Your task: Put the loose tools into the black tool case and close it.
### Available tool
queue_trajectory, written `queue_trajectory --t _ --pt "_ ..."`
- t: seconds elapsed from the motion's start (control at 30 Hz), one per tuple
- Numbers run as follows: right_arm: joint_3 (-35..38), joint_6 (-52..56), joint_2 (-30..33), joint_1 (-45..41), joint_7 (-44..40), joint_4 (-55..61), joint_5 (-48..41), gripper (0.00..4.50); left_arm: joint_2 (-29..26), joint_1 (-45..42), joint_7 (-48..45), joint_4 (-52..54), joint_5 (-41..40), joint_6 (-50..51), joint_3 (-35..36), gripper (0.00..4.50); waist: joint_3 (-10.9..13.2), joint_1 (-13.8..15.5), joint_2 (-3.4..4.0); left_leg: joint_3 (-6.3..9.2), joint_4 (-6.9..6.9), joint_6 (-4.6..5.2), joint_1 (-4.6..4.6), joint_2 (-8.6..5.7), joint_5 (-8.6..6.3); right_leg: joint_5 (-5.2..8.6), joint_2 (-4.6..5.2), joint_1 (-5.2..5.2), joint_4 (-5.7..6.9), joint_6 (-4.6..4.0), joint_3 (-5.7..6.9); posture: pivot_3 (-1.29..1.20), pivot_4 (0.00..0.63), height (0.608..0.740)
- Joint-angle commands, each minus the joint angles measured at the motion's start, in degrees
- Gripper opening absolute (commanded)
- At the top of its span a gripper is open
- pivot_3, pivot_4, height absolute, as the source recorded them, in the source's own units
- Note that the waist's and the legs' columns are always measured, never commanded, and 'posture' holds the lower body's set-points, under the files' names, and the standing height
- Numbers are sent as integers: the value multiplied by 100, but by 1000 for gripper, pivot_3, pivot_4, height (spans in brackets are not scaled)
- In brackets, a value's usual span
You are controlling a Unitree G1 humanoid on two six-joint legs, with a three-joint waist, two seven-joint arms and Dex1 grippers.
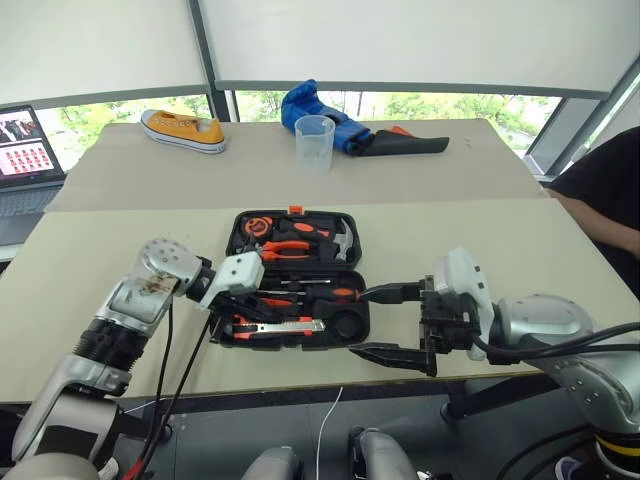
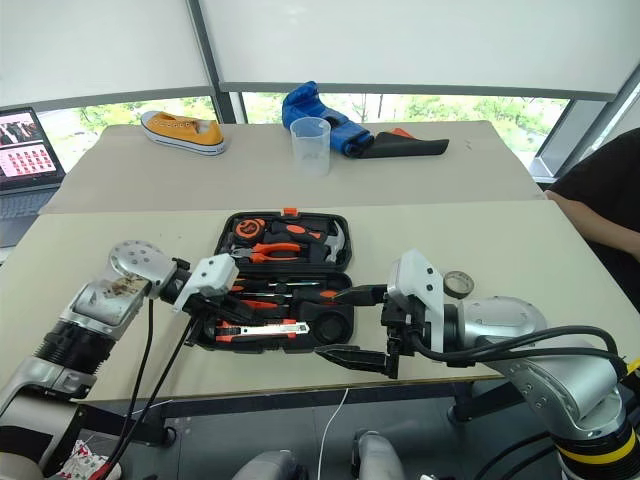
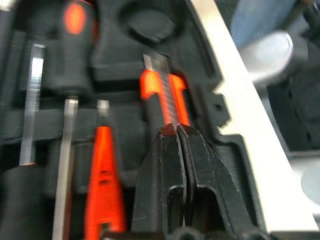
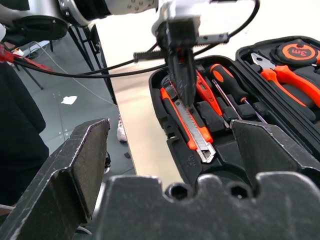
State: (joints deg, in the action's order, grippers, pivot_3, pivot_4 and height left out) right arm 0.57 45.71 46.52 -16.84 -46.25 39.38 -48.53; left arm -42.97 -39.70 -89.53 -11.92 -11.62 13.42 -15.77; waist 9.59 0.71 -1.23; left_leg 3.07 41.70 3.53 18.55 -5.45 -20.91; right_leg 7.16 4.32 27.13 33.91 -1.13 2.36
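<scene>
Where case (image 1: 300, 275) lies open, table edge near

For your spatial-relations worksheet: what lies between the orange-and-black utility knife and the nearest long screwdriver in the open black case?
The slim all-orange tester screwdriver lies between the orange-and-black utility knife and the long screwdriver, as the left wrist view shows.

Near half of the case crowded; far table mostly free

The left gripper (image 4: 181, 82), fingers pressed together, sits on the utility knife (image 4: 192, 122) in the open black tool case (image 1: 235, 225), blocking that near corner. The right gripper (image 1: 395, 323), jaws wide, hangs just beside the case's right edge. Bare tabletop (image 1: 100, 250) lies left; a plastic cup (image 1: 314, 142) stands beyond.
</scene>
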Motion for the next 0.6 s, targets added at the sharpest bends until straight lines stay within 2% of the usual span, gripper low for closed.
queue_trajectory --t 0.03,0.27,0.4,0.53,0.6 --pt "116 -50 57 -41 -64 90 -65 4500 -38 67 -17 86 74 -247 11 98 0 0 0 0 -1 1 2 -1 -1 0 1 0 -4 0 0 0 150 731" --pt "128 -45 48 -28 -72 79 -49 4500 14 507 89 82 498 -889 -285 98 0 8 0 1 -1 -3 1 0 -3 0 4 -3 -35 0 -10 0 150 731" --pt "143 1 47 -41 -28 82 -71 4500 135 478 428 -429 922 -1415 -430 98 -3 34 3 1 -1 -2 -15 0 -3 0 7 -21 -34 1 -12 0 150 731" --pt "137 7 45 -51 -13 88 -89 4500 243 293 417 -769 800 -1397 -321 98 -11 102 17 3 -1 10 -48 2 -10 2 9 -68 -42 8 -9 0 150 731" --pt "136 4 50 -49 -12 86 -90 4500 235 228 275 -760 598 -1182 -223 98 -11 109 17 4 -1 12 -54 9 -11 17 4 -87 -69 61 -8 0 150 731"
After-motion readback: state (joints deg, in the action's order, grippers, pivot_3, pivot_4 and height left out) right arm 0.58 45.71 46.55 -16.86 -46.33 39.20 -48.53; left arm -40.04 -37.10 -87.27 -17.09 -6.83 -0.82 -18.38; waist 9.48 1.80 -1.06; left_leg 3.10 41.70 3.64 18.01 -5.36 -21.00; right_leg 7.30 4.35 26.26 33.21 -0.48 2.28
